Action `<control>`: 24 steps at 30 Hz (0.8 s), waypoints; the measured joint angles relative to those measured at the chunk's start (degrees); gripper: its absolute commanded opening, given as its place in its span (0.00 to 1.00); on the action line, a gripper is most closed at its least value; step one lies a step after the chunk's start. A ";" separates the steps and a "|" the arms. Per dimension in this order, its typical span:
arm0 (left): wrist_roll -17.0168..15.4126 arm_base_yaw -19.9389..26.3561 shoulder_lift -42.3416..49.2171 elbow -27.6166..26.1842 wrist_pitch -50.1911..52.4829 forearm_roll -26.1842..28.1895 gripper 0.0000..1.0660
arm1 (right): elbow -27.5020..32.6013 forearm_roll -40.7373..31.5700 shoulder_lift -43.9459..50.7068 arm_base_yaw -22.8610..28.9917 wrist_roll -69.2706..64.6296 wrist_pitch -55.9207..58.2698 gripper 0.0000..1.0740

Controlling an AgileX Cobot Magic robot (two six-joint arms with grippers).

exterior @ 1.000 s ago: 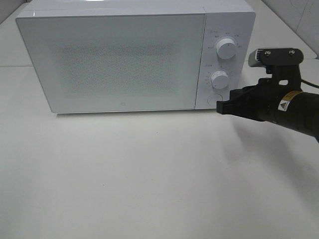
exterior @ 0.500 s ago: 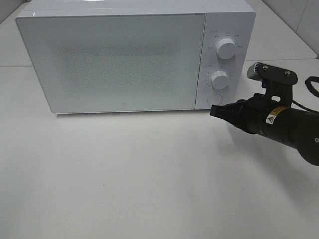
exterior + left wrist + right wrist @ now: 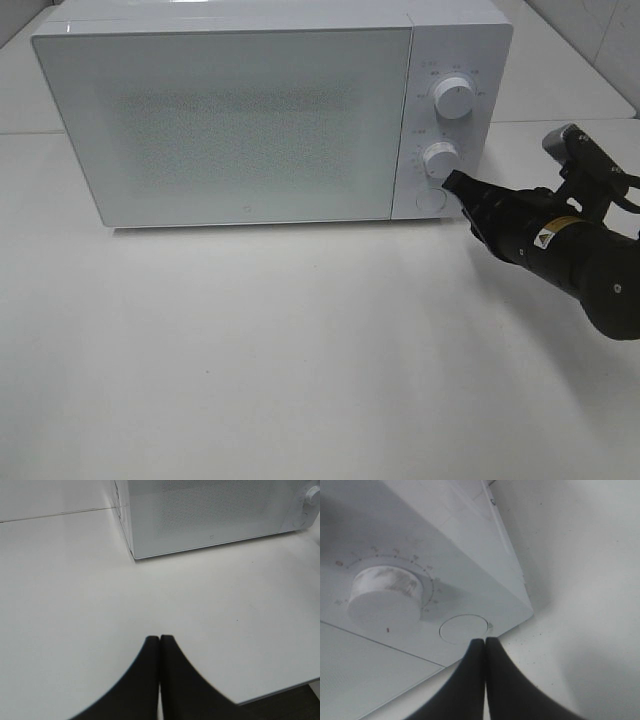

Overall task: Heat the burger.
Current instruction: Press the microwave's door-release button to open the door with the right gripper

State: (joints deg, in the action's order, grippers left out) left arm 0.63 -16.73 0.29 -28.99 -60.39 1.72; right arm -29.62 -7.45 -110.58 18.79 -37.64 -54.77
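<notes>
The burger is out of view. The white microwave (image 3: 250, 120) stands at the back of the table with its door closed. My right gripper (image 3: 450, 182) is shut and holds nothing. Its tip is at the control panel, just right of the round button (image 3: 430, 199) and below the lower knob (image 3: 440, 158). In the right wrist view the shut fingertips (image 3: 485, 641) sit at the edge of the round button (image 3: 464, 628), beside the knob (image 3: 385, 592); I cannot tell whether they touch it. My left gripper (image 3: 159, 638) is shut and empty over the bare table, well in front of the microwave (image 3: 210, 510).
An upper knob (image 3: 455, 97) sits above the lower one on the panel. The white table (image 3: 300, 340) stretches in front of the microwave. A tiled wall (image 3: 600, 40) rises at the back right.
My right gripper, still shut, has swung its tip from below the round button up and right, to beside the button and under the lower knob. The arm has dropped lower and turned.
</notes>
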 measured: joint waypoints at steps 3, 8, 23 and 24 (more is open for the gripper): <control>0.00 0.00 0.00 0.00 0.00 0.00 0.00 | -0.86 0.06 0.00 0.00 -2.64 0.34 0.00; 0.00 0.00 0.00 0.00 0.00 0.00 0.00 | -3.72 2.18 -0.11 0.00 -10.37 1.49 0.00; 0.00 0.00 0.00 0.00 0.00 0.00 0.00 | -8.71 6.07 -9.17 0.00 -27.67 -0.40 0.00; 0.00 0.00 0.00 0.00 0.00 0.00 0.00 | -9.68 6.07 -10.08 0.00 -28.30 -0.57 0.00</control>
State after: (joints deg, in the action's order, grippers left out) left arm 0.63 -16.73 0.29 -28.99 -60.39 1.72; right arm -39.30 -1.38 -120.66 18.79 -65.95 -55.35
